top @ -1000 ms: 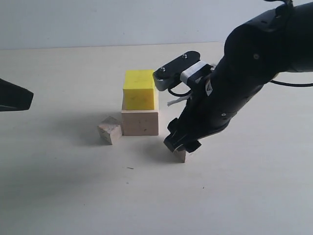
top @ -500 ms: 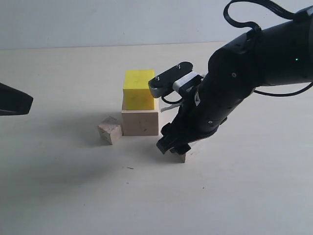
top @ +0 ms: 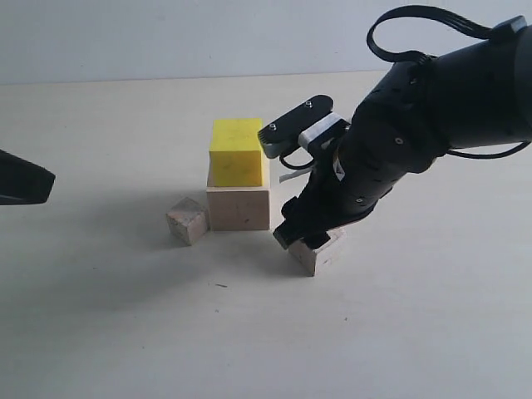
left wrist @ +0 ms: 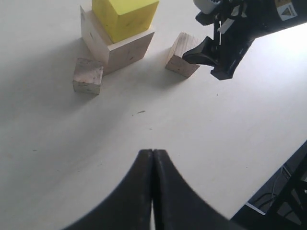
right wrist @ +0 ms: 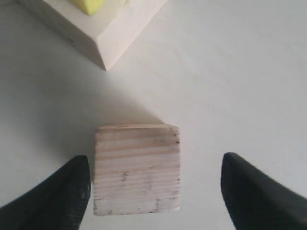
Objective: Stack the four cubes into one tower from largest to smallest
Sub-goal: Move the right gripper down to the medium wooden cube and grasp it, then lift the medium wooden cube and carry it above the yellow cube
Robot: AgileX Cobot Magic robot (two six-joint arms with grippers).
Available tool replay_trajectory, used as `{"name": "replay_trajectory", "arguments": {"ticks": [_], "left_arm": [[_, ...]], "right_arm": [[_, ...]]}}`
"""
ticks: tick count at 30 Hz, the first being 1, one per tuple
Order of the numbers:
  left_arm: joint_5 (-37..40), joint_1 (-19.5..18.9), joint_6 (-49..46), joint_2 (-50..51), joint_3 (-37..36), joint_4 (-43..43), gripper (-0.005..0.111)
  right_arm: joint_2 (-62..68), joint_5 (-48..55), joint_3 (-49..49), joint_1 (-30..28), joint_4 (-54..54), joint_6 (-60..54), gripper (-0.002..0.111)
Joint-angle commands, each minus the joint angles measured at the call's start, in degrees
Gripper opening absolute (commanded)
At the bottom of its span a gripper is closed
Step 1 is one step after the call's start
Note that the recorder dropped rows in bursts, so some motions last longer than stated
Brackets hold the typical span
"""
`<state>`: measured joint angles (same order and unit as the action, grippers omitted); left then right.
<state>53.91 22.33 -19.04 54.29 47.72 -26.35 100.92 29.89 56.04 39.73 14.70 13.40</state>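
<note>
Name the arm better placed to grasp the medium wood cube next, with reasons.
Right. The right gripper is open, one finger either side of the medium wood cube; the left gripper is shut and away from it.

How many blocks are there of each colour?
Pale wood cubes: 3 (large cube, medium cube, small cube)
Yellow cube: 1
Total: 4 cubes
</note>
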Motion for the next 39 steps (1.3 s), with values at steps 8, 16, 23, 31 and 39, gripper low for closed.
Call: {"name": "replay_trajectory", "arguments": {"ticks": [8, 16, 23, 31, 39], "left_arm": [[0.2, 0.15, 0.3, -0.33, -0.22, 0.29, 0.0], [0.76, 0.15, 0.3, -0.33, -0.22, 0.29, 0.0], [1.24, 0.15, 0.3, -0.33, -0.22, 0.29, 0.0], [1.24, 0.15, 0.3, -0.33, -0.22, 0.29, 0.0], [-0.13, 0.15, 0.3, -0.33, -0.22, 0.29, 0.0]], "right_arm": [[0.02, -0.1, 0.35, -0.13, -2.53, -0.54, 0.072], [0.02, -1.04, 0.35, -0.13, -2.12, -0.43, 0.072], [3.66, -0.93, 0.35, -0.13, -2.24, -0.26, 0.072], [3.86, 0.64, 0.35, -0.13, -2.24, 0.09, 0.025], [-8.25, 8.66, 1.4, -0.13, -0.41, 8.91, 0.0]]}}
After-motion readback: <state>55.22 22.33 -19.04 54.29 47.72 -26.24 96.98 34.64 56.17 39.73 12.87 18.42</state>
